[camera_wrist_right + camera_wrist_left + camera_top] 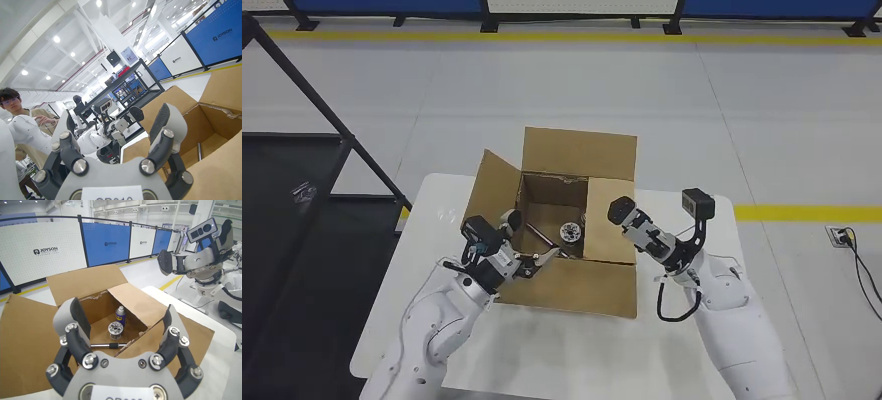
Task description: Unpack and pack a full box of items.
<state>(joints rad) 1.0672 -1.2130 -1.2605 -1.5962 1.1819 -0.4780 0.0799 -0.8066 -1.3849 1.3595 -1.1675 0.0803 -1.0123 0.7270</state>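
Currently the box stands open in the middle of the top view, on the white table, with its four flaps folded outward. On the bottom of the box a blue spray can stands upright. A round metal part stands just beside the can. A metal rod with a black grip lies flat near them, close to one wall. The left gripper is at the lower left corner of the opening as the top view shows it, above the edge of the cardboard. Its fingers are spread wide and hold nothing. The right gripper is at the right side of the box, over the right flap. Its fingers are also wide apart and empty. I cannot tell if either gripper touches the cardboard. The two grippers are well apart, with the opening of the box between them.
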